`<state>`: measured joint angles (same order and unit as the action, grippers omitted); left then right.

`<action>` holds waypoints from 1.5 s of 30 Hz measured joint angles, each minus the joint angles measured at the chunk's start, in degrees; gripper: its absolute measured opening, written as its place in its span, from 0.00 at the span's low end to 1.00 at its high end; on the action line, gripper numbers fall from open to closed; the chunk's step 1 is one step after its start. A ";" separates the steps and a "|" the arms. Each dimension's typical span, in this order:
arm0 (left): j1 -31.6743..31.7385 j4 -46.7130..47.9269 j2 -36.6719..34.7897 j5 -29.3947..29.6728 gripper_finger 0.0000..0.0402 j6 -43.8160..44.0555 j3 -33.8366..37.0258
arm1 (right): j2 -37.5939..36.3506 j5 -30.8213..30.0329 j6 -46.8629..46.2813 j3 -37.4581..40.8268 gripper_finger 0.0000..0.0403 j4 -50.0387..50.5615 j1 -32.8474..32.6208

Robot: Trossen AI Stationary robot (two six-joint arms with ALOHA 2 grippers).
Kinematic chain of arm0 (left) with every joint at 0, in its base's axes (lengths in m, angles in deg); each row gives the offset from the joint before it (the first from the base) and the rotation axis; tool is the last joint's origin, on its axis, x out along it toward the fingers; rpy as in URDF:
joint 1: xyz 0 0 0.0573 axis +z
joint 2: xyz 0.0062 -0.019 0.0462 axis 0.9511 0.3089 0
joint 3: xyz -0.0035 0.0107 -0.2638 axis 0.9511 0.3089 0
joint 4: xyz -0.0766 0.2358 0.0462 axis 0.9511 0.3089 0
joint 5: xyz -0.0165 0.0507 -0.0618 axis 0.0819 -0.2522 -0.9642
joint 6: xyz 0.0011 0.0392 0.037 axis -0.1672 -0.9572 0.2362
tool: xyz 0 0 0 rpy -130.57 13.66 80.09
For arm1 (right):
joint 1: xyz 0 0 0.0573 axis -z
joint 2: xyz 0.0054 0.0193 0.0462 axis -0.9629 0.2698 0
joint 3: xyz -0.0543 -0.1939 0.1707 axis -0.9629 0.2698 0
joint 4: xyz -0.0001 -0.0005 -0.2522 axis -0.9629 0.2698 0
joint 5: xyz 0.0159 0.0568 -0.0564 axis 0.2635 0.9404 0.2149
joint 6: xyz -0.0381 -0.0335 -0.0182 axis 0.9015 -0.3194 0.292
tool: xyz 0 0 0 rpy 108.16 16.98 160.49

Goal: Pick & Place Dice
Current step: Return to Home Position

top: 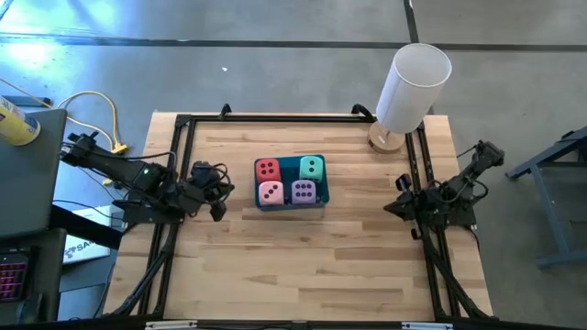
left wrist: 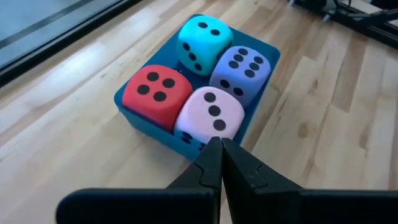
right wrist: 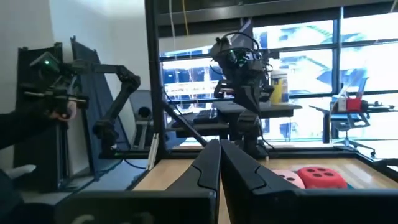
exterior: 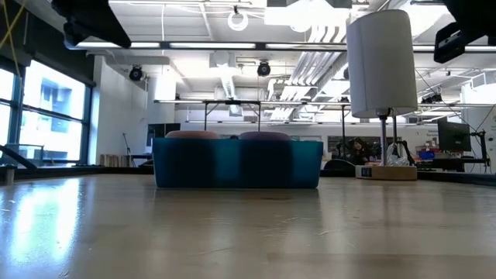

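Note:
A small blue tray [top: 290, 206] sits at the table's middle with all the dice in it: red [top: 267, 169], teal [top: 312, 167], pink [top: 271, 192] and purple [top: 304, 192]. The left wrist view shows them packed two by two: red [left wrist: 156, 93], teal [left wrist: 204, 42], purple [left wrist: 244, 68], pink [left wrist: 211, 114]. My left gripper [left wrist: 221, 154] is shut, above the table just left of the tray [top: 217, 195], touching nothing. My right gripper [right wrist: 219, 151] is shut and waits at the table's right edge [top: 402, 192]. In the low view the tray [exterior: 237, 164] hides all but the tops of two dice.
A white cylinder lamp on a round wooden base [top: 410, 87] stands at the far right corner. Black frame rails [top: 183, 137] run along the table's left, far and right sides. Bare wood lies in front of the tray [top: 293, 266]. A person's hand [right wrist: 62, 112] shows beyond the table.

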<state>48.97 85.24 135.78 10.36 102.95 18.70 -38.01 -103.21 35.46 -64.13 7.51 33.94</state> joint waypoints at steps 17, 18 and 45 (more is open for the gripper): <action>-2.87 0.14 0.02 -0.96 0.00 0.90 0.00 | -1.42 -1.47 -1.24 0.07 0.00 6.44 9.88; -2.87 0.12 0.02 -2.27 0.00 0.10 0.00 | -1.38 -3.30 -1.34 0.07 0.00 7.18 10.02; -5.35 -17.30 -36.69 -4.26 0.00 -25.59 20.50 | -1.27 -8.01 -1.07 0.17 0.00 13.62 10.11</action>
<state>43.62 67.95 99.10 6.10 77.36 39.20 -39.27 -111.22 34.39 -63.96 21.13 44.04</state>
